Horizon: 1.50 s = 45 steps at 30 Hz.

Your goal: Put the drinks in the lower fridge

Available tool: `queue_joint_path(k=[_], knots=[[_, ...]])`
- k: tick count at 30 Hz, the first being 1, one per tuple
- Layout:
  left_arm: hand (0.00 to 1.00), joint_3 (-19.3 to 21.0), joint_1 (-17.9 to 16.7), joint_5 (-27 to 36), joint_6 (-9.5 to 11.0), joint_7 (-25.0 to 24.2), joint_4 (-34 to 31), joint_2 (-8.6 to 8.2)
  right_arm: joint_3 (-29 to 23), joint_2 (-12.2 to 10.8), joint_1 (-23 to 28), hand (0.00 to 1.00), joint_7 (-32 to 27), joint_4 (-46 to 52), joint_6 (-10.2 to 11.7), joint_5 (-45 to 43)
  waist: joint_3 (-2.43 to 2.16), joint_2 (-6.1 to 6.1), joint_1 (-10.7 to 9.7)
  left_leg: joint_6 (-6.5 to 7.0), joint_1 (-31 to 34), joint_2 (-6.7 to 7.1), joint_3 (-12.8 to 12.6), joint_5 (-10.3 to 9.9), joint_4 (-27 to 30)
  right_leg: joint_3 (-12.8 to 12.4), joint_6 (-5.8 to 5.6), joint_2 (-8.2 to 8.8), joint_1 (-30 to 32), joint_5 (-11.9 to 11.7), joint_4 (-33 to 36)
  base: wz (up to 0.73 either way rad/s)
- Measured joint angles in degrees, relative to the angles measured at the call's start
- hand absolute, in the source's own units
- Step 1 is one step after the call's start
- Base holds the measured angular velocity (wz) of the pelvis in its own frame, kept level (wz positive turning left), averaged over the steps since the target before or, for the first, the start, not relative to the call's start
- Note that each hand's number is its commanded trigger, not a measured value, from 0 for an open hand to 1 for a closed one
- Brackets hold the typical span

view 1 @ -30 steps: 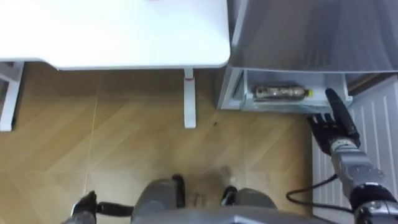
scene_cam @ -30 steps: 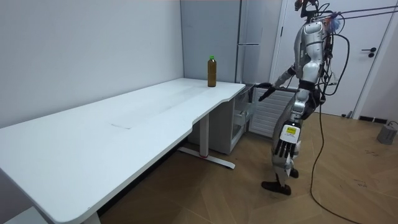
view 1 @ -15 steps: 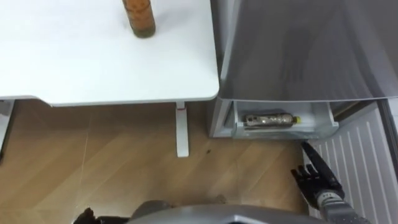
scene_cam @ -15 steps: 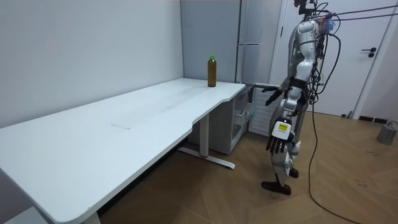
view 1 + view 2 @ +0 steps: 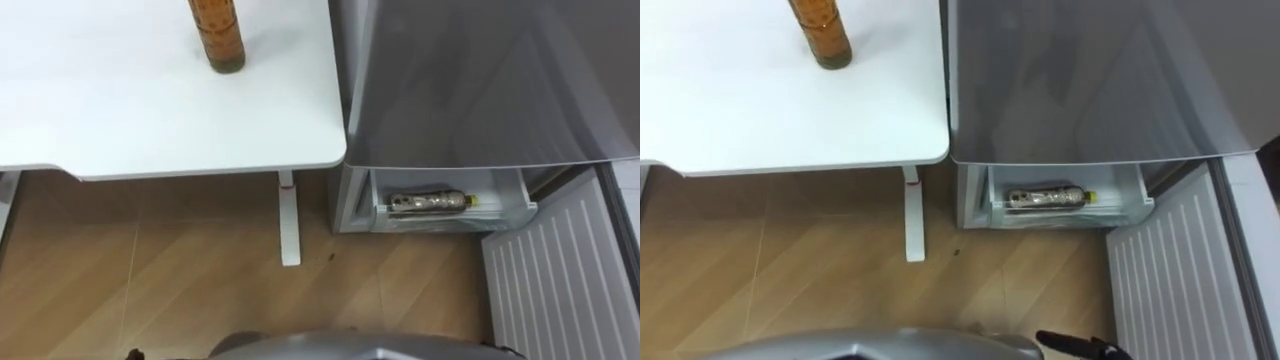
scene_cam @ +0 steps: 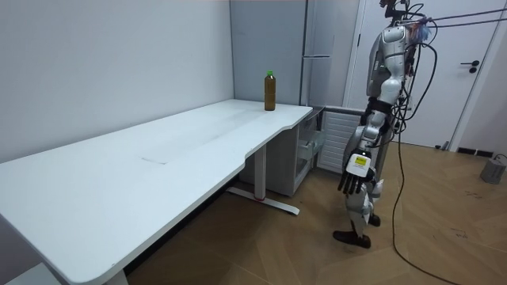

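Since a second ago the right hand (image 5: 1085, 348) has drawn back from the front of the open drawer. It now shows as a dark sliver at the bottom edge of the right eye view, and whether it is open or closed cannot be told. The head camera has also shifted, bringing the upright bottle into the eye views.

In the room view the robot stands upright on the wooden floor (image 5: 150, 270), before the fridge and beside the end of the tabletop. The left hand (image 6: 354, 172) hangs at its side with its fingers loose and apart. It holds nothing and touches nothing.

Farther on, the lower drawer (image 5: 507, 205) of the grey fridge (image 5: 480, 80) stands pulled out. A lying bottle (image 5: 428, 203) rests in it on its side, its yellow cap toward the robot's right. Its wrap-around label is patterned, and the print is too small to read. The white ribbed fridge door (image 5: 555, 280) stands open at the right.

Farthest, on the white tabletop (image 5: 120, 100), the upright bottle (image 5: 218, 35) of brown drink stands near the edge next to the fridge. Its cap is green in the room view, and its label cannot be read.
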<state>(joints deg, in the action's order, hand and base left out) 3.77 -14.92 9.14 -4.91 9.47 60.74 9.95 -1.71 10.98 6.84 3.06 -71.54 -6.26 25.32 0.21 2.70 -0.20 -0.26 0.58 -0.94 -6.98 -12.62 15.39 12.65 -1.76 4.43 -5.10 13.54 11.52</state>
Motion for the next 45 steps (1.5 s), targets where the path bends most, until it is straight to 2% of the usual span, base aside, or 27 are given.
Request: queue_joint_path(k=[3, 8, 11, 12, 14, 15, 20, 22, 26, 27, 29, 31, 33, 34, 37, 42, 45], knots=[[0.0, 0.03, -0.42, -1.81, -0.05, 0.93, -0.03, 0.01, 3.02, 0.01, 0.02, 0.0, -1.29, -0.18, -0.05, -2.12, 0.05, 0.03, 0.57, 0.01, -0.46, 0.11, 0.82, 0.01, 0.14, 0.2, -0.01, -0.03, -0.82, -0.05, -0.15, 0.06], [0.0, 1.26, -1.06, -3.25, -0.03, 5.22, -0.94, -0.19, 3.17, 0.01, -0.06, 0.0, -1.88, -2.18, 0.5, -3.23, 0.15, -0.42, 0.65, 0.0, -1.1, 0.21, 1.46, 0.0, 0.0, 0.28, -0.04, -0.18, -1.97, -0.19, -1.11, 0.07], [0.0, 4.09, -0.82, -3.05, 0.09, 9.11, -3.56, -0.56, 2.9, 0.01, 0.45, 0.0, -2.54, -2.34, 0.65, -3.03, -0.01, -0.75, 0.31, 0.01, -0.82, 0.57, 2.45, 0.04, 0.08, 1.7, -0.04, -0.06, -2.36, -0.19, -1.32, 0.18], [0.0, 5.07, -0.85, -3.05, 0.31, 11.3, -5.73, -0.61, 2.67, 0.02, 0.99, 0.0, -2.96, -2.36, 0.67, -3.04, -0.23, -1.11, 0.43, 0.0, -0.93, 0.6, 2.59, 0.04, 0.12, 1.82, -0.05, -0.09, -2.72, -0.2, -1.6, 0.09], [0.0, 6.65, -0.66, -3.08, 1.43, 14.34, -8.22, -0.62, 2.54, 0.11, 1.35, 0.0, -3.27, -2.44, 0.7, -3.21, -0.19, -1.02, 0.44, 0.0, -1.2, 0.63, 2.6, 0.04, 0.15, 1.82, -0.05, -0.11, -3.17, -0.21, -1.61, 0.02], [0.0, 7.72, -0.36, -3.03, 2.39, 16.06, -9.31, -0.69, 2.07, 0.14, 1.59, 0.0, -3.41, -2.69, 0.85, -3.41, -0.33, -1.33, 0.38, 0.0, -1.29, 0.64, 2.61, 0.04, 0.15, 1.8, -0.05, -0.13, -3.33, -0.21, -1.62, 0.0], [0.0, 10.33, -0.69, -0.44, 4.42, 22.19, -17.72, -1.11, 1.49, 0.43, 2.44, 0.0, -4.36, -3.46, 1.25, -3.67, -0.26, -1.77, 1.53, -0.04, -3.34, 0.72, 2.55, 0.01, -1.18, 1.55, -0.07, -0.1, -4.84, -0.2, -1.9, -0.05], [0.0, 11.87, -0.96, -0.89, 5.34, 24.98, -22.85, -1.9, 0.8, 0.46, 2.71, 0.0, -4.43, -3.44, 1.22, -5.07, -0.29, -1.99, 2.18, -0.06, -3.57, 0.73, 2.46, 0.0, -1.75, 1.39, -0.08, -0.13, -4.86, -0.19, -2.02, -0.02], [0.0, 11.88, -1.22, -2.38, 6.28, 29.84, -31.71, -2.36, 0.43, 0.41, 2.06, 0.0, -5.06, -3.35, 1.52, -8.65, -0.29, -2.15, 2.51, -0.09, -3.47, 0.75, 2.83, 0.05, -1.3, 1.46, -0.07, -0.12, -4.75, -0.2, -1.96, 0.02], [0.0, 11.87, -1.03, -3.96, 7.66, 31.24, -33.74, -2.32, 0.44, 0.36, 1.53, 0.0, -5.4, -3.18, 2.13, -8.95, -0.32, -2.26, 2.7, -0.1, -3.45, 0.78, 2.95, 0.06, -1.31, 1.55, -0.07, -0.14, -4.8, -0.2, -2.03, 0.0], [0.0, 11.94, -0.85, -5.37, 8.67, 33.29, -38.33, -2.3, 0.43, 0.29, 1.13, 0.0, -5.62, -2.78, 3.16, -9.23, -0.36, -2.29, 2.61, -0.1, -3.45, 0.84, 3.19, 0.06, -1.27, 1.62, -0.07, -0.14, -4.84, -0.2, -2.07, 0.0], [0.0, 12.36, -0.69, -5.6, 10.42, 35.41, -45.58, -2.11, 0.43, 0.25, 1.12, 0.0, -5.64, -2.51, 4.49, -10.64, -0.39, -2.29, 3.29, -0.11, -3.35, 0.84, 3.4, 0.06, -1.07, 1.59, -0.07, -0.18, -4.83, -0.2, -2.12, 0.0], [0.0, 13.58, -0.68, -5.61, 10.81, 36.54, -52.47, -2.09, 0.4, 0.22, 1.4, 0.0, -5.59, -2.54, 5.02, -11.69, -0.39, -2.2, 3.72, -0.11, -3.33, 0.91, 3.84, 0.05, -1.02, 1.61, -0.07, -0.19, -4.98, -0.2, -2.21, 0.04], [0.0, 14.86, -0.52, -5.5, 12.15, 36.95, -55.83, -1.97, 0.16, 0.22, 1.31, 0.0, -5.62, -2.54, 5.13, -11.91, -0.41, -2.21, 3.73, -0.11, -3.44, 0.92, 3.87, 0.05, -1.06, 1.63, -0.06, -0.19, -5.14, -0.2, -2.29, 0.04], [0.0, 17.0, -0.35, -5.29, 13.7, 37.1, -61.48, -1.53, -0.2, 0.1, 1.61, 0.0, -5.54, -2.67, 5.75, -12.66, -0.32, -2.1, 3.6, -0.11, -4.39, 1.05, 3.97, 0.06, -1.44, 1.61, -0.06, -0.18, -6.16, -0.21, -2.77, 0.0], [0.0, 16.86, -0.24, -4.99, 13.71, 36.06, -70.4, -1.53, 0.23, 0.04, 2.19, 0.0, -5.36, -2.67, 6.28, -12.75, -0.18, -2.31, 3.4, -0.12, -3.67, 1.09, 4.64, 0.05, -1.14, 1.77, -0.06, -0.26, -5.86, -0.2, -2.93, 0.05], [0.0, 16.71, 1.28, -5.2, 13.74, 35.73, -75.73, -1.44, 0.23, 0.1, 2.6, 0.0, -5.4, -2.83, 6.3, -14.4, -0.15, -2.34, 2.8, -0.12, -3.4, 1.15, 4.86, 0.05, -0.83, 1.82, -0.06, -0.29, -5.88, -0.2, -2.96, 0.04]])
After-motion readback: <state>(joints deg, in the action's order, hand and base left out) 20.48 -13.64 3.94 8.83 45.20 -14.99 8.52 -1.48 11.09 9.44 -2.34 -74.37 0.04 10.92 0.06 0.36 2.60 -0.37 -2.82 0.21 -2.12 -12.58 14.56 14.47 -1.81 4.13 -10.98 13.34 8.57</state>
